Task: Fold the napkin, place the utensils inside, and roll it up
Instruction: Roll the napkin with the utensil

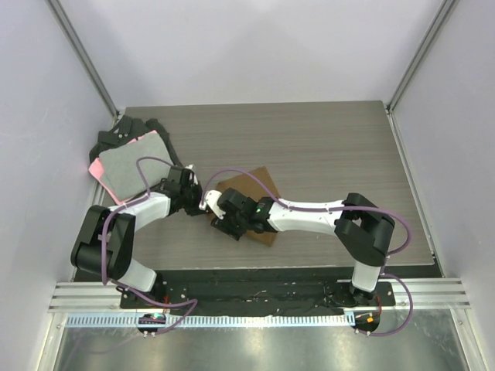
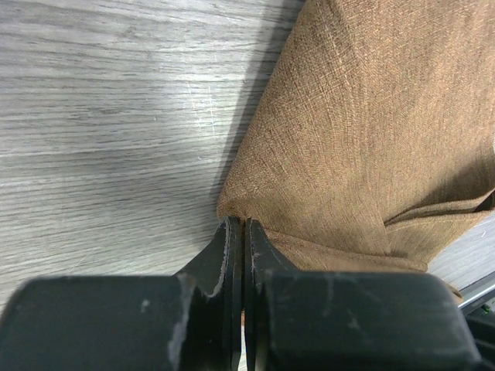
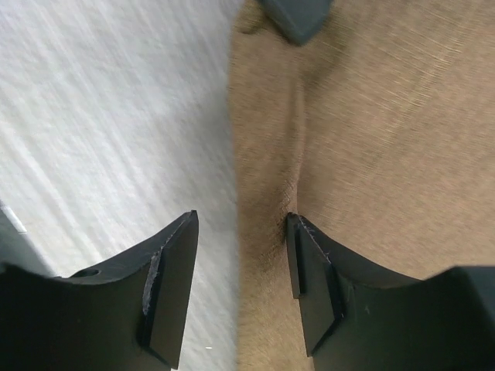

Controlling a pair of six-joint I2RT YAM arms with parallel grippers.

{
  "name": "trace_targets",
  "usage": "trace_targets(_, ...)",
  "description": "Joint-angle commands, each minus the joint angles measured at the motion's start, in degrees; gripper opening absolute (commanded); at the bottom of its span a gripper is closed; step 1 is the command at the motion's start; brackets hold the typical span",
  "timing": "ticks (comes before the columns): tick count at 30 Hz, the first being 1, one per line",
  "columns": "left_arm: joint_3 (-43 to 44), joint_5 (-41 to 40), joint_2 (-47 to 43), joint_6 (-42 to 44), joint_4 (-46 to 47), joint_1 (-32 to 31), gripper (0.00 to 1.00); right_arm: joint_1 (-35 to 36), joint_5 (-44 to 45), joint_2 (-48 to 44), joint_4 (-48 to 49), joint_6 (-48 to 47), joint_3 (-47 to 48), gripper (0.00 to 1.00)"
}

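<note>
The brown napkin (image 1: pixel 251 184) lies at mid table, partly under my right arm. In the left wrist view the napkin (image 2: pixel 363 131) has a fold running along its lower right. My left gripper (image 1: pixel 203 199) is at its left corner, with the jaws (image 2: pixel 237 224) pressed shut on the cloth's corner. My right gripper (image 1: pixel 222 216) is open and straddles the napkin's edge (image 3: pixel 371 131). One of its fingers (image 3: pixel 174 263) is over bare table, the other (image 3: pixel 309 263) rests on the cloth. The left fingertip (image 3: pixel 298 15) shows at the top of that view. The black utensil is out of view.
A grey cloth with a pink edge (image 1: pixel 131 166) lies on black cloths (image 1: pixel 116 135) at the back left corner. The wood-grain table (image 1: pixel 325 147) is walled on the left, right and back.
</note>
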Motion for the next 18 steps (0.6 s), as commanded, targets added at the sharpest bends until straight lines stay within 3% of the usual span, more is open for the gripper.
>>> trace_targets(1, 2.39, 0.02, 0.97, 1.55, -4.53, 0.12, 0.00, -0.16, 3.79, 1.15, -0.11, -3.10, 2.70, 0.56)
trace_targets(15, 3.45, 1.52, 0.97, 1.82, -5.50, 0.12, 0.00, -3.76, -3.50, 5.72, 1.21, -2.14, 1.47, 0.55)
trace_targets(18, 2.92, 2.92, 0.27, 1.73, -4.01, 0.21, 0.00, -5.43, -10.52, 6.68, -0.63, -1.17, 1.55, 0.50)
